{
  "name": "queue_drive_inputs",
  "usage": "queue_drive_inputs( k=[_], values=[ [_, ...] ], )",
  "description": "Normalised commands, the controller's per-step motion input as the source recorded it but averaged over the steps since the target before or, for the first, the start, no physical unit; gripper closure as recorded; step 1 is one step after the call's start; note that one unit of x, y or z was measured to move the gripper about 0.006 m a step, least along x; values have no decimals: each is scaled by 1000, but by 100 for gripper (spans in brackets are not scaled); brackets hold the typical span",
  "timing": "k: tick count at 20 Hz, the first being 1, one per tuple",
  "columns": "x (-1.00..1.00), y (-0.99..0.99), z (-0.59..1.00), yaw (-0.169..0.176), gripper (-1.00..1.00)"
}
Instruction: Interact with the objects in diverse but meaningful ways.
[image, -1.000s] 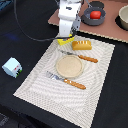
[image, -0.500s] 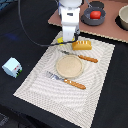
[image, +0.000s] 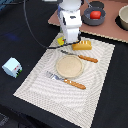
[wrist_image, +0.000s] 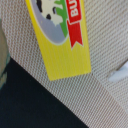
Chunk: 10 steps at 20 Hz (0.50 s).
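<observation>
Butter packet lying flat on woven placemat, at its far edge just beside bread loaf. Tool directly above packet, lower than a second ago; fingers unseen, so spread cannot be told. Best to descend straight, straddle packet's narrow width, close gently, avoid nudging loaf or knife.

The arm's gripper hangs low over the butter packet, crowded by the bread loaf just beside it and the knife and plate close by. The placemat lies bare past the fork. Toward the exterior view's left, only the carton stands on the dark table.
</observation>
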Motion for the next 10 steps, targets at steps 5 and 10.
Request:
queue_drive_inputs(
  k=[5,10],
  values=[
    [-418,0,-414,102,-100],
    [-370,0,-408,104,-100]
  ],
)
